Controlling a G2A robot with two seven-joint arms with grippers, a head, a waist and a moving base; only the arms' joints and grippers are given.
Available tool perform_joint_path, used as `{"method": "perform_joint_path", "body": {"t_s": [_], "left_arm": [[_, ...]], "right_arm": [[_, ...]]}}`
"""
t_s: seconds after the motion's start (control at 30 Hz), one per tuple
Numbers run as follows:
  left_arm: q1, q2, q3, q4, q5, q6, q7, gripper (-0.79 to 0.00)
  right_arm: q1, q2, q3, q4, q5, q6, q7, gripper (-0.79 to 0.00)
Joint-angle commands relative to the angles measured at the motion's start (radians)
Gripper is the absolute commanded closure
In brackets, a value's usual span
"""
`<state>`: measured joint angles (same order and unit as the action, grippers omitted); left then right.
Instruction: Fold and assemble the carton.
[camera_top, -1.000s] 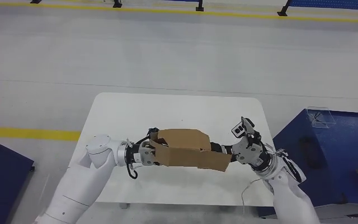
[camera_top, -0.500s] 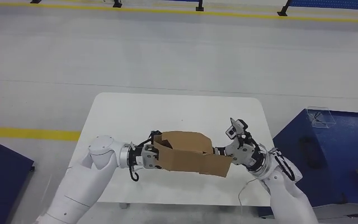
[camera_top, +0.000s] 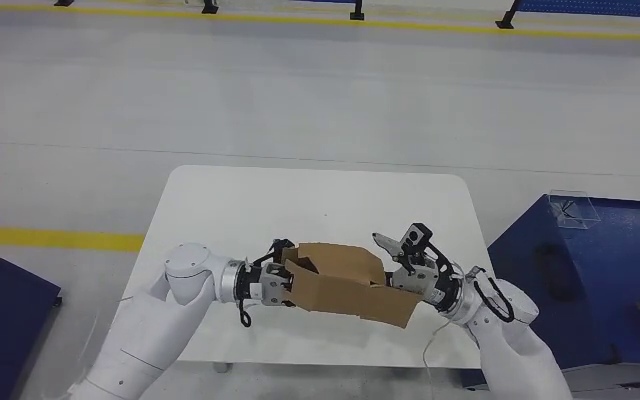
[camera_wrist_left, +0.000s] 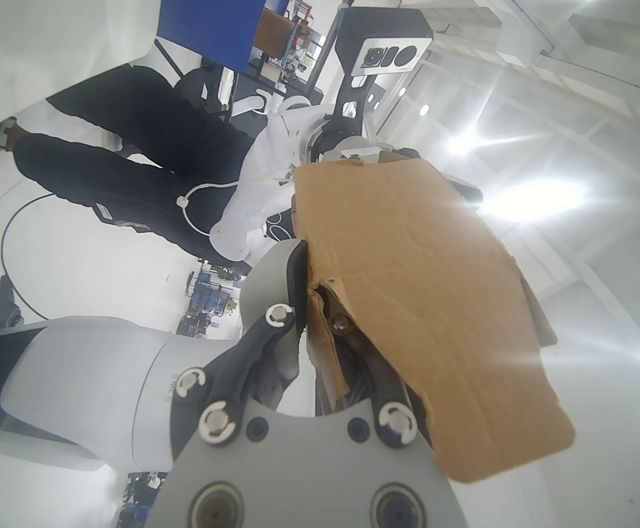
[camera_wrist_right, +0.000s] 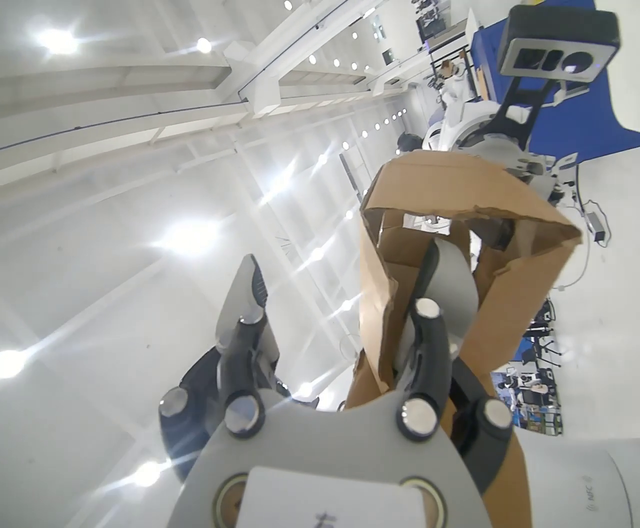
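Top view shows the left pincer (camera_top: 284, 284) clamped on the left edge of the carton (camera_top: 345, 280). The carton sits between the two arms over the near part of the worktop (camera_top: 300, 200), half opened into a skewed sleeve. The right pincer (camera_top: 392, 262) stands apart, one finger inside the carton's right open end and the other outside. To square the sleeve, the right should probably close on the wall gently and the left then let go, as the ragged cardboard edges could tear.
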<state>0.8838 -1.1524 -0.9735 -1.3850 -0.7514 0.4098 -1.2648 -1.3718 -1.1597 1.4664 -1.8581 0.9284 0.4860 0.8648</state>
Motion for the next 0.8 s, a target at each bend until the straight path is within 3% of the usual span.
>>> {"method": "perform_joint_path", "body": {"t_s": [0.0,0.33,0.37,0.4,0.53,0.67,0.77], "left_arm": [[-0.003,0.001,0.004,0.001,0.010,0.006,0.002,0.000],[-0.012,0.007,0.019,-0.004,0.048,0.060,0.012,-0.018],[-0.013,0.008,0.017,-0.005,0.054,0.063,0.021,-0.376],[-0.012,0.008,0.014,-0.007,0.055,0.060,0.033,-0.785],[-0.003,0.013,-0.028,0.008,0.034,0.037,0.099,-0.785],[0.002,0.022,-0.094,0.039,0.011,0.001,0.165,-0.785],[0.015,0.027,-0.156,0.052,-0.017,-0.073,0.253,-0.785]], "right_arm": [[0.001,0.002,-0.001,0.005,-0.014,-0.003,-0.004,0.000],[-0.001,0.008,-0.006,0.005,-0.042,0.024,0.003,0.000],[-0.001,0.008,-0.006,0.005,-0.042,0.024,0.003,0.000],[-0.002,0.007,-0.005,0.005,-0.038,0.020,-0.002,0.000],[0.003,-0.006,0.012,0.018,0.099,-0.074,-0.120,0.000],[0.014,-0.017,0.016,0.046,0.258,-0.069,-0.231,0.000],[0.014,-0.017,0.016,0.046,0.258,-0.069,-0.231,0.000]]}}
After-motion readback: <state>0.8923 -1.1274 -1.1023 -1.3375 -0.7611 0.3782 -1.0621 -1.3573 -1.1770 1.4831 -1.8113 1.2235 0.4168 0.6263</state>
